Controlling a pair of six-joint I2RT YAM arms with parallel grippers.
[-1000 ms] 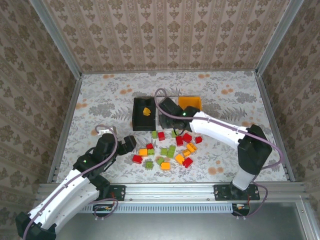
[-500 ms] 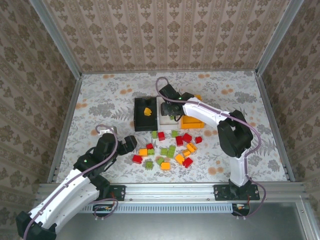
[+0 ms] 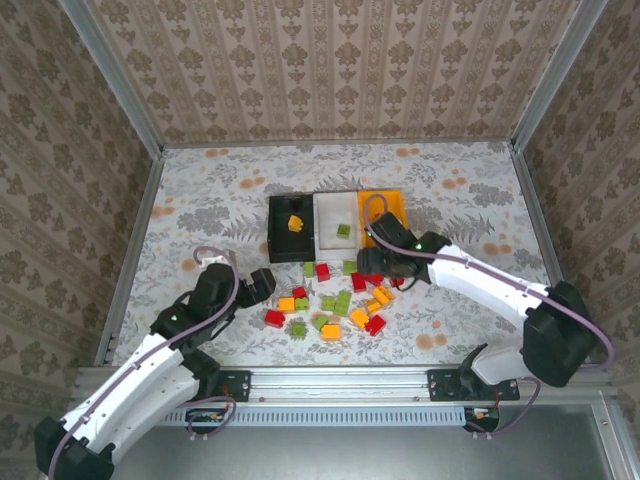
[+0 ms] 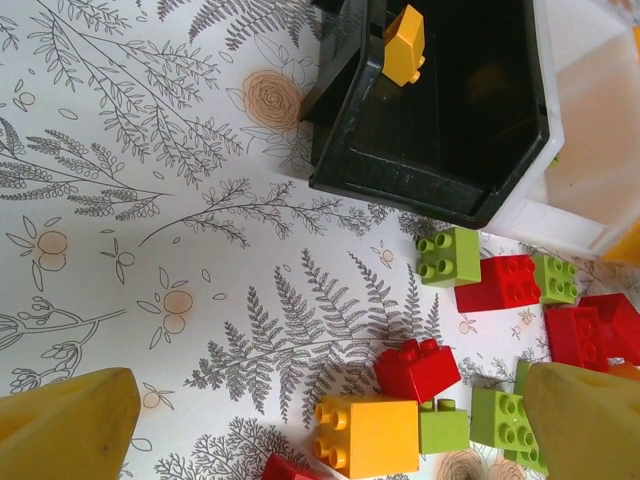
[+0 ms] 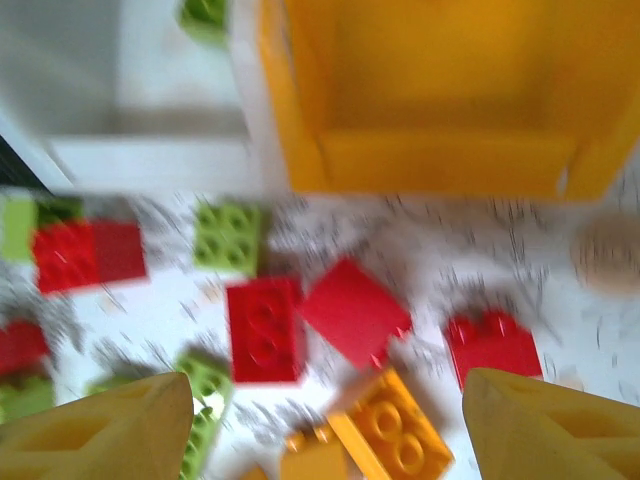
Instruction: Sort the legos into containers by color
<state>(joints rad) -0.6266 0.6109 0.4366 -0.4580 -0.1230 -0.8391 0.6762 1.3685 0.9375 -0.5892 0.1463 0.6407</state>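
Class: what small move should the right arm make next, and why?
Probably lower the open right tool onto the red brick beneath it: a green brick sits in the white bin, a yellow brick in the black bin, and the orange bin looks empty.

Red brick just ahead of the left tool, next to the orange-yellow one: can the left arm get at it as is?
Probably yes. The left tool is open wide and nothing covers the red brick. The orange-yellow brick beside it may crowd a finger.

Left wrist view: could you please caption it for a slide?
Open left gripper above loose legos, an orange-yellow brick lying in the black bin.
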